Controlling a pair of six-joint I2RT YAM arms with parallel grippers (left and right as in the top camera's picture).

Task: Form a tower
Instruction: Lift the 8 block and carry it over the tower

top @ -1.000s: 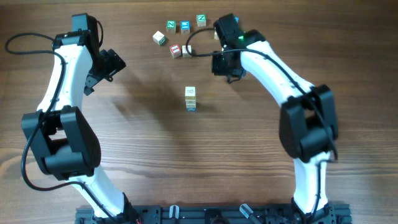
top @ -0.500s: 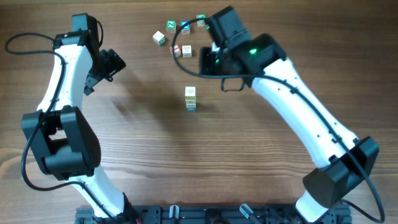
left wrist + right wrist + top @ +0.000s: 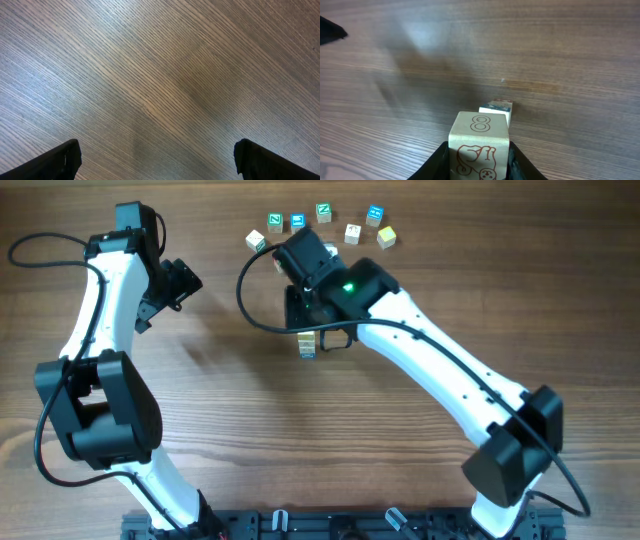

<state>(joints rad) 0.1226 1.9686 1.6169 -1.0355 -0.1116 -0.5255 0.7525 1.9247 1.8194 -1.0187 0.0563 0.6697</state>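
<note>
The tower [image 3: 307, 348] is a short stack of pale cubes at the table's middle, and my right arm partly covers it from above. In the right wrist view the tower [image 3: 496, 112] stands just beyond a pale cube with a red 8 and a red monkey [image 3: 479, 136]. My right gripper [image 3: 479, 161] is shut on that cube, black fingers [image 3: 440, 162] against both of its sides, and hangs over the tower [image 3: 305, 308]. My left gripper [image 3: 181, 281] stays far left, open [image 3: 160, 165] over bare wood.
Several loose letter cubes lie along the back edge: a white one [image 3: 257, 242], green [image 3: 275, 221], blue [image 3: 298, 221], green [image 3: 323, 212], white [image 3: 352, 233], blue [image 3: 375, 216] and yellow [image 3: 387, 237]. The right arm's forearm [image 3: 430, 370] crosses the table's middle right.
My right arm has swung left and forward from the loose cubes at the back to just over the tower, carrying the red-marked cube. The left arm has not moved.
</note>
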